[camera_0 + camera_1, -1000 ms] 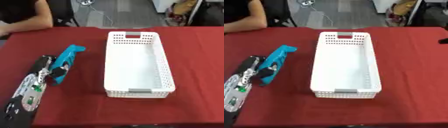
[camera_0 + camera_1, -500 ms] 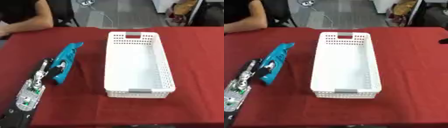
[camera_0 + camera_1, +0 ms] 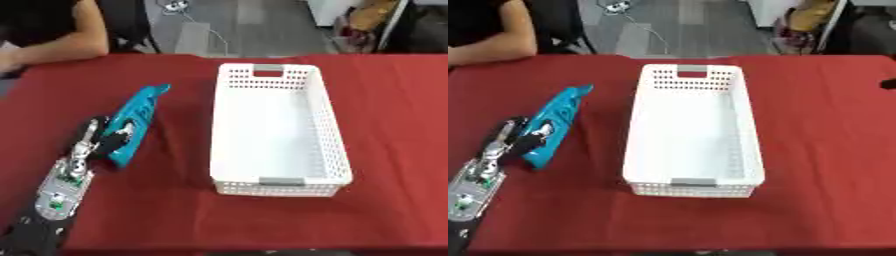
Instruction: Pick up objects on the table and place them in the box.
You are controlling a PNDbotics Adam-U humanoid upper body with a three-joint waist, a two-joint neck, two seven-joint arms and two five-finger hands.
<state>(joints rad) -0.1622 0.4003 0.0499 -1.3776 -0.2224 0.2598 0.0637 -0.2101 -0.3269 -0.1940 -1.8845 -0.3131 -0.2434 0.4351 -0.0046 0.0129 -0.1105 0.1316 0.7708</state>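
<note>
A long turquoise packet (image 3: 138, 114) lies slanted on the red table (image 3: 175, 210), left of the white perforated box (image 3: 338, 150). My left hand (image 3: 107, 139) comes in from the lower left, its dark fingers curled round the packet's near end. The box is empty, with its long side running away from me. A small dark shape (image 3: 889, 84) that may be my right hand shows at the right edge of the right eye view; its fingers cannot be made out.
A person's arm (image 3: 61, 47) rests on the far left corner of the table, away from the packet. Beyond the far edge are grey floor, a cable and chair legs. Bare red cloth lies right of the box.
My left forearm has swung in closer to the packet's line, and the hand still grips its near end. The packet's far tip has shifted slightly away. The box has stayed still.
</note>
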